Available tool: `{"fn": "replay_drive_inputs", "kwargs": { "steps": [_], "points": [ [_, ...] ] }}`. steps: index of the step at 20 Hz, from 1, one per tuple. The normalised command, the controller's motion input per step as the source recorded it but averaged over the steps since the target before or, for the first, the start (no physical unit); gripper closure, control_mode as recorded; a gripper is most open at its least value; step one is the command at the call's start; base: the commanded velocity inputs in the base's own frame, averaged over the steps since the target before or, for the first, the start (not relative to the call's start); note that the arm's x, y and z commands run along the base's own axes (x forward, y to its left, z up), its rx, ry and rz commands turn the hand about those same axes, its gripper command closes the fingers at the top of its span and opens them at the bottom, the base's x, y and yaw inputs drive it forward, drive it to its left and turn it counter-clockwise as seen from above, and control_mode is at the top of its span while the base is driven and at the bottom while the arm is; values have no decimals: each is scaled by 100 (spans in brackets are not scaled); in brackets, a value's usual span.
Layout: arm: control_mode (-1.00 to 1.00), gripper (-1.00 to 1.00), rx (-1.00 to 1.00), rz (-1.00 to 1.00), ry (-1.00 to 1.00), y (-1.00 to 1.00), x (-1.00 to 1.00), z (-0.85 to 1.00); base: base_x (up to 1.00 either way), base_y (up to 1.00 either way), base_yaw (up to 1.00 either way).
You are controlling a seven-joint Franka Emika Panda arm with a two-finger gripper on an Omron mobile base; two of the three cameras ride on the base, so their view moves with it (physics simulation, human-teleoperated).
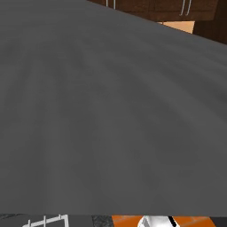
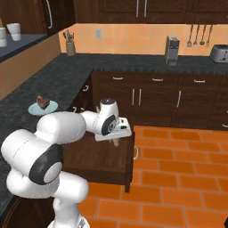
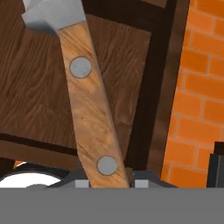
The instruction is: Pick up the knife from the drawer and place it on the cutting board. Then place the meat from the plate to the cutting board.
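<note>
The knife is held above the open drawer, its pale wooden handle with two metal rivets running up the hand view to a grey bolster and the start of the blade at the top edge. The handle's near end sits right between the fingertips of the hand, which look closed on it, jaws pressed to either flank just by the lower rivet. It should handle as a stiff, light thing, smooth enough along the wood to pivot if held only at the tail; a hold nearer the middle would likely swing less. The blade end is the part to keep clear of. On the dark tabletop the meat waits on its pale plate.
</note>
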Motion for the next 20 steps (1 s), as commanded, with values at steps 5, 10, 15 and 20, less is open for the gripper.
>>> {"fn": "replay_drive_inputs", "kwargs": {
  "steps": [5,10,15,20],
  "points": [
    [-100,100,-2,1,-4,-6,-98,7,0,0,0],
    [-100,100,0,3,-2,2,-27,0,0,0,0],
    [100,100,0,8,-2,1,-29,0,-14,-50,24],
    [100,100,0,0,0,0,0,0,-24,-57,64]
  ]
}}
